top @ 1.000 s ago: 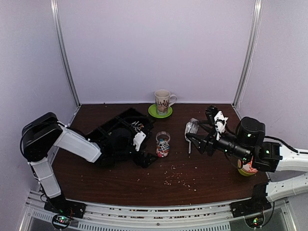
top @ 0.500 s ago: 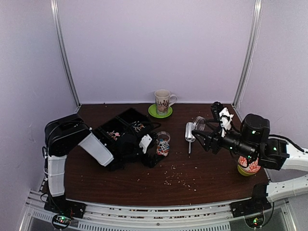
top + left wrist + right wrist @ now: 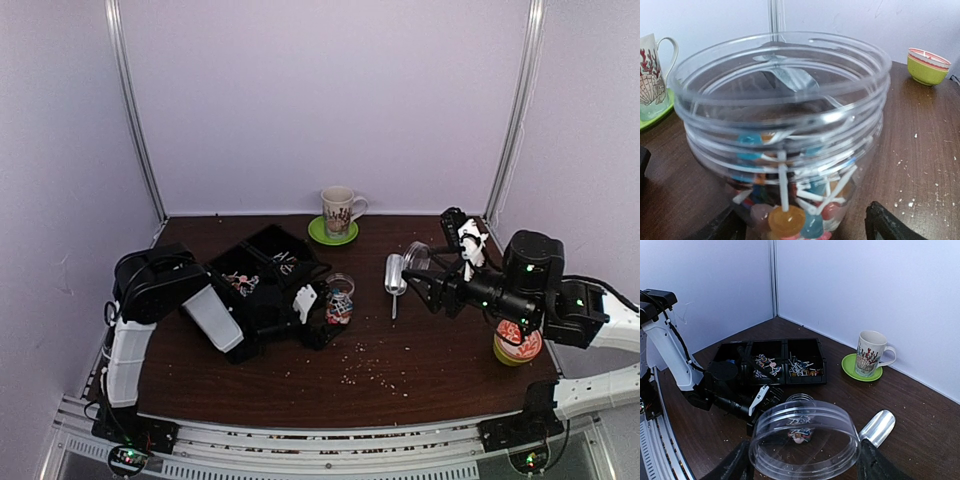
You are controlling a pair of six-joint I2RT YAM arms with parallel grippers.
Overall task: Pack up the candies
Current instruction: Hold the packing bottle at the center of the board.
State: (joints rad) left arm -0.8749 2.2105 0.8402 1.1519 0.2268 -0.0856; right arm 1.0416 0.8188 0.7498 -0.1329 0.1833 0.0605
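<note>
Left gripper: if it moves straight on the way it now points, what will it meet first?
The left gripper would meet the clear jar holding the candies first; it stands directly ahead, between the open fingers.

Clear plastic jar, lid (both glossy), smooth shiny candies

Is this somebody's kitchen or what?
Probably a robot lab booth: plain walls box in a brown table, two robot arms stand at its edge, and a jar of candies sits out.
</note>
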